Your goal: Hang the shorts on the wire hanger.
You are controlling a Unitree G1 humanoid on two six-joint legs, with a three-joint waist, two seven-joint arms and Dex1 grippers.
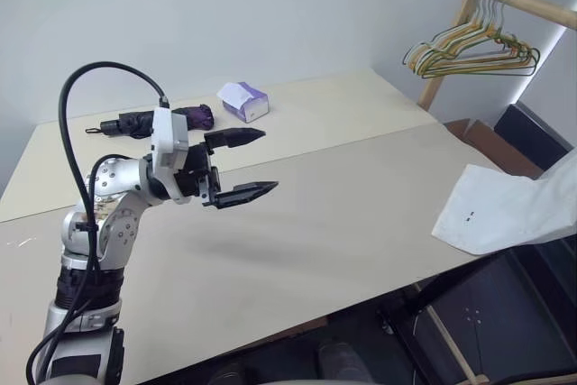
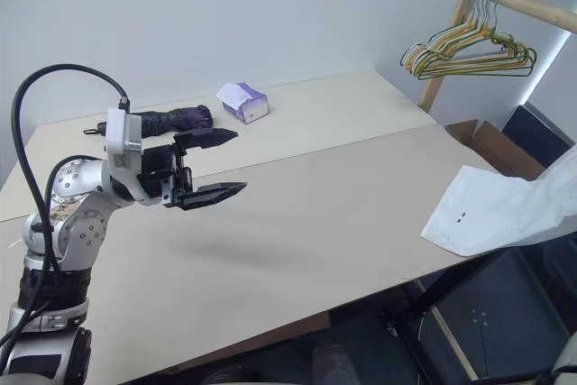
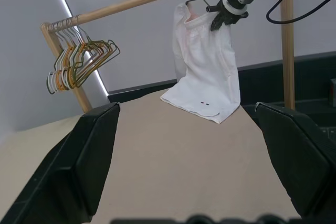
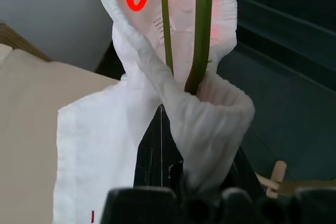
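The left hand (image 1: 249, 165) hovers level over the beige table (image 1: 343, 214), fingers apart. The right hand (image 3: 224, 15) is clamped on the thin white fabric shorts (image 3: 207, 77) beside the wooden rail (image 3: 131, 2).

shorts (image 3: 207, 72): thin matt white cloth | wire hanger (image 4: 202, 30): looking like dull olive metal | rail (image 3: 136, 2): showing bare wood

We see white shorts (image 3: 206, 72) with two tiny dark marks, an olive-gold wire hanger (image 4: 201, 30), a white-and-purple tissue box (image 1: 243, 101) upper centre, and yellow, green and orange hangers (image 1: 473, 50) upper right.
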